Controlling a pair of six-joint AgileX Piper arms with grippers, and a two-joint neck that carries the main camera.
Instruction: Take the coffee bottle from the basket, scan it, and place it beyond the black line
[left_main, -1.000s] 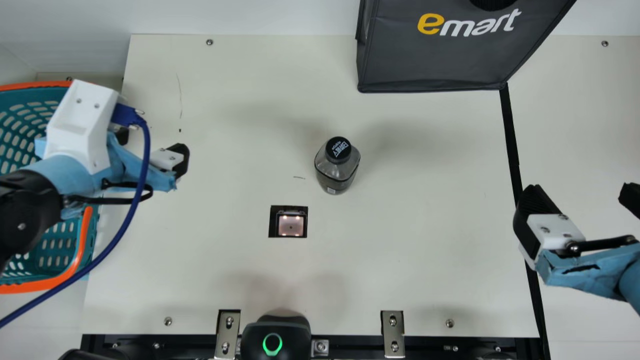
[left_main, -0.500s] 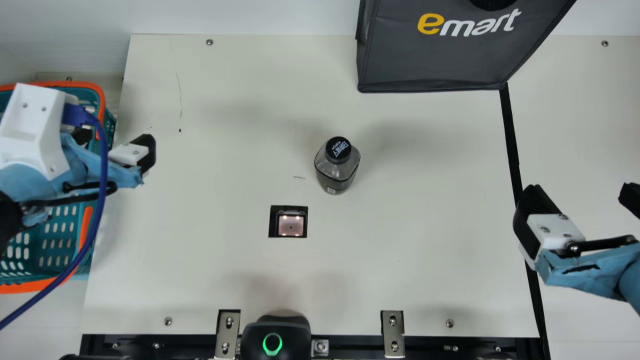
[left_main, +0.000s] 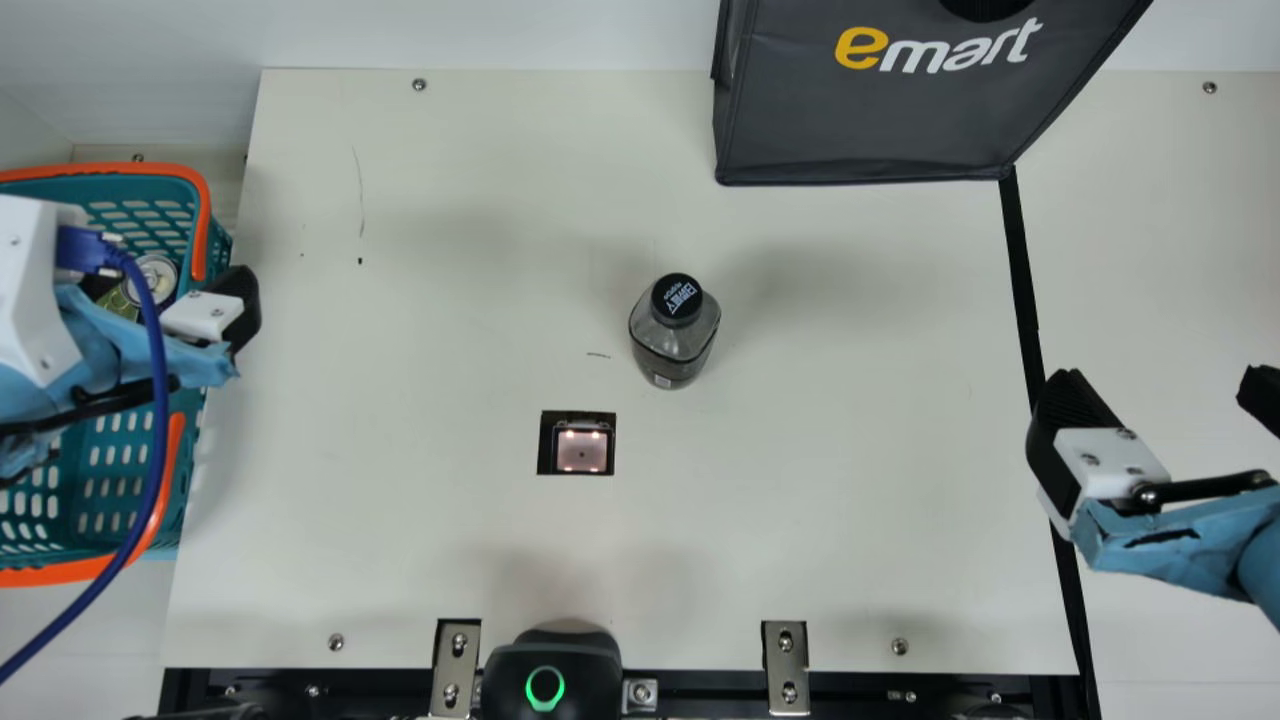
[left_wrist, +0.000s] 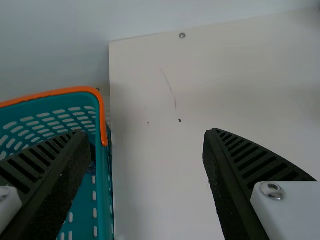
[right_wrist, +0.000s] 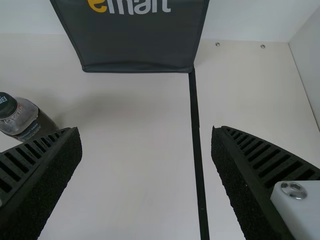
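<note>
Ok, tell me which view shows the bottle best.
The main view: the bottle stands there whole, with nothing in front of it. The right wrist view has it too, but with its cap right at the picture's edge.

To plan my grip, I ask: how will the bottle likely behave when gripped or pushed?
The bottle stands upright with a squared body, so it would probably slide or tip rather than roll. Its smooth walls look rigid, yet may be slippery.

My left gripper (left_main: 200, 302), main view's left side: fingers (left_wrist: 252, 162) wide apart, ribbed faces opposed | my right gripper (left_main: 1163, 385), right side: fingers likewise spread, blue-wrapped wrist (left_main: 1262, 565) at the right edge.
</note>
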